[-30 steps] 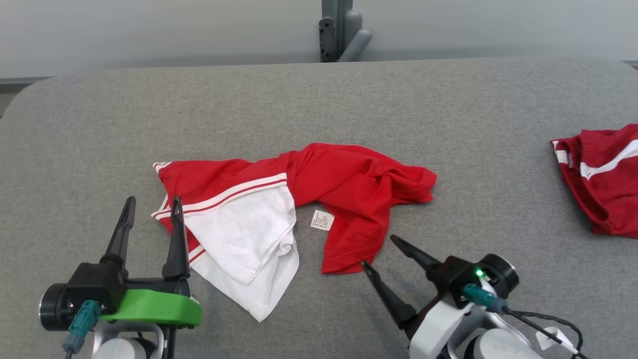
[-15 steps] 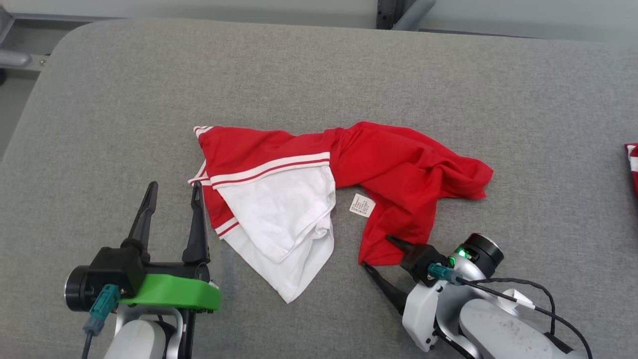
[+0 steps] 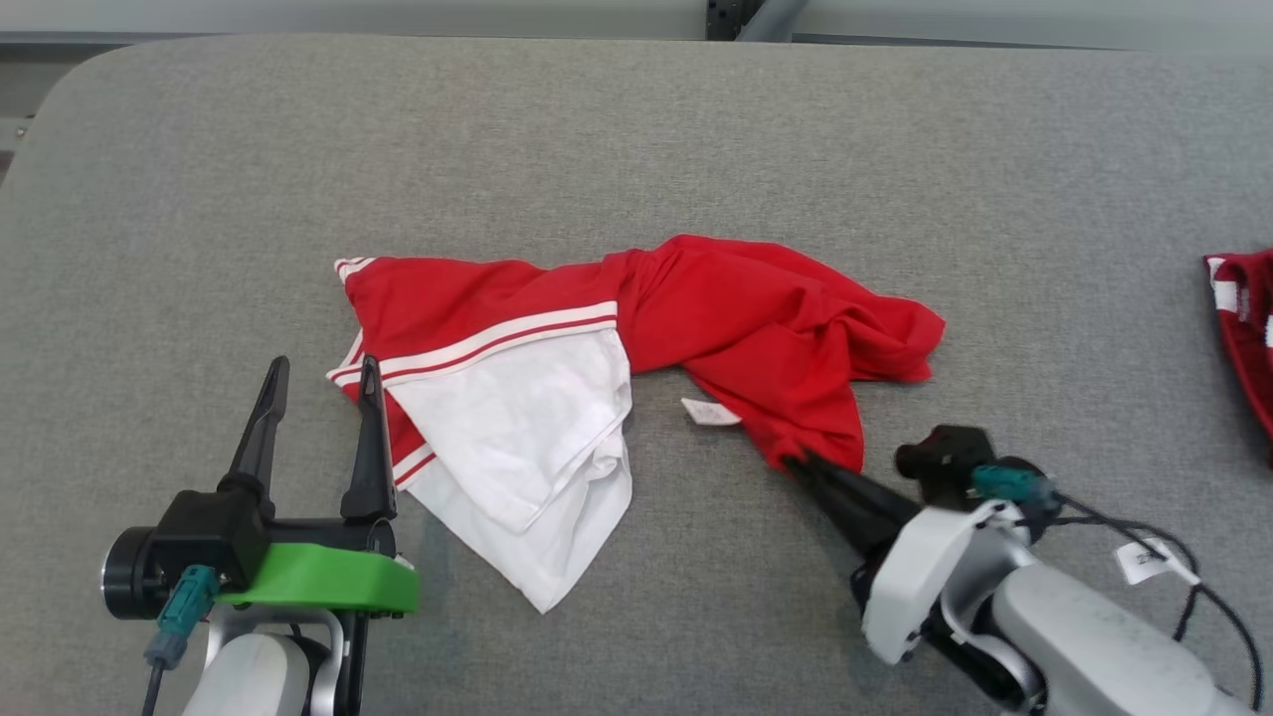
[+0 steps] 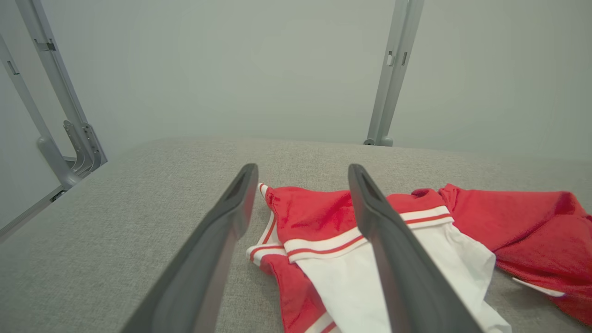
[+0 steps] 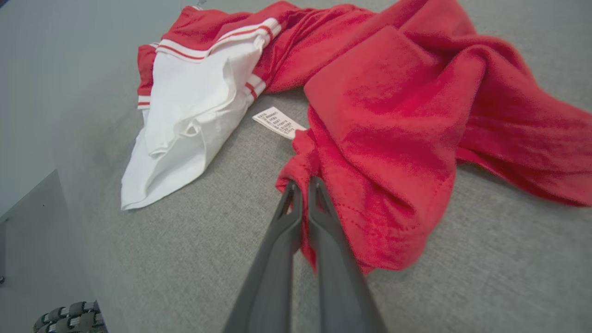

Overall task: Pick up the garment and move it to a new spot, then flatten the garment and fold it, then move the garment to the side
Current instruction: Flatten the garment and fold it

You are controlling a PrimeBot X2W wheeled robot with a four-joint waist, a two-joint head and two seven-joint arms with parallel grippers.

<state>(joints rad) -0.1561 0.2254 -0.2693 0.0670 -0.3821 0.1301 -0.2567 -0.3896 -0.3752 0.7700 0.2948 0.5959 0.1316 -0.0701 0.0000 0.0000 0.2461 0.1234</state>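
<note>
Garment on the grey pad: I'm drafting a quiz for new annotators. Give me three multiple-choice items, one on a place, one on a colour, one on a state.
1. Where does the white label lie?
A. On the grey pad, at the red cloth's edge
B. Tucked inside a pocket
C. Hanging off the pad's rim

2. What colours is the garment?
A. Blue and white
B. Red and white
C. Black all over

3. How is the right tool?
A. Wide open, high above the pad
B. Shut on the garment's red edge
C. Open around the label

Answers:
1 A: the label rests flat on the grey pad, its end meeting the red hem.
2 B: red cloth joins a white panel under a striped band.
3 B: its fingers press together with red cloth pinched at the tips.
</note>
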